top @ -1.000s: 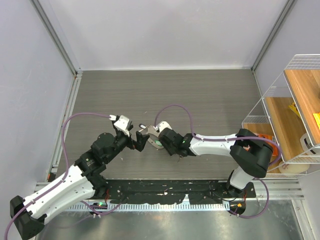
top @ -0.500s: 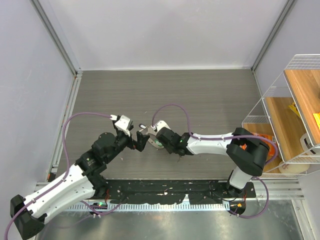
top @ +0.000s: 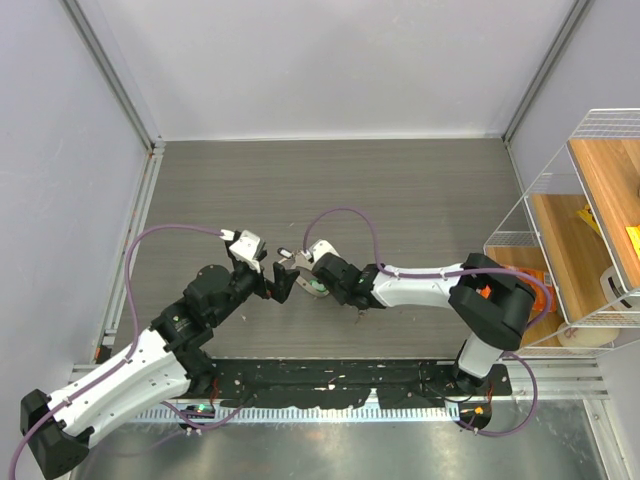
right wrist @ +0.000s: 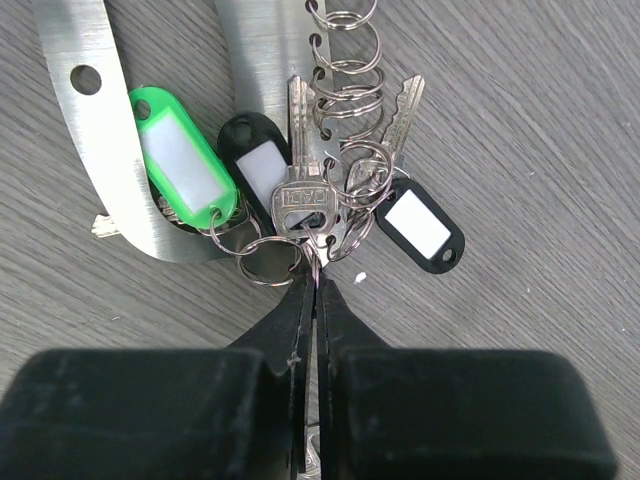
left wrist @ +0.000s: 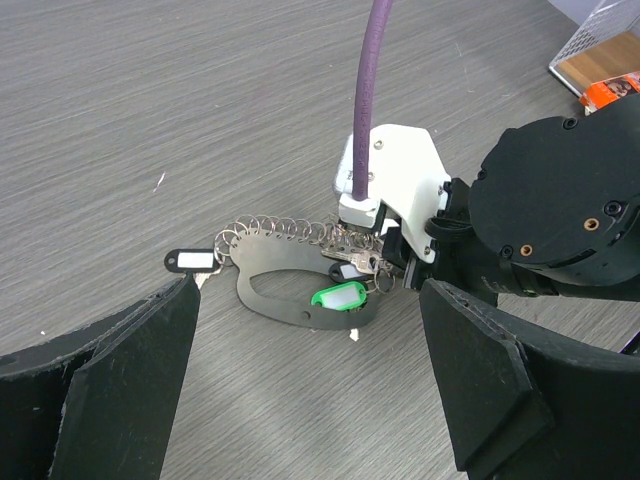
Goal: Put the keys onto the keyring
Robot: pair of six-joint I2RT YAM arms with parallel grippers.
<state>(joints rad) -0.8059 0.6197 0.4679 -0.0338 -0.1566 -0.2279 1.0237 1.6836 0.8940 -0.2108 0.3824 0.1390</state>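
In the right wrist view my right gripper (right wrist: 318,285) is shut on a small split ring that carries a silver key (right wrist: 303,200). Beside the key lie a green tag (right wrist: 185,170) and two black tags (right wrist: 258,175). The keyring (right wrist: 95,140) is a flat silvery metal loop lying on the table, with a chain of small rings along it. In the left wrist view my left gripper (left wrist: 307,300) is open and empty, just short of the keyring (left wrist: 290,305) and facing the right gripper. A separate black tag (left wrist: 193,260) lies by its left finger. In the top view both grippers (top: 283,282) meet mid-table.
A wire rack with wooden shelves (top: 585,220) stands at the right edge, with orange and yellow items on it. Grey walls (top: 60,150) close the left side and the back. A purple cable (left wrist: 372,90) arcs over the right wrist. A small white crumb (left wrist: 352,335) lies by the keyring.
My right arm has shifted slightly left, bringing its gripper a little closer to the left one. The left arm has barely moved.
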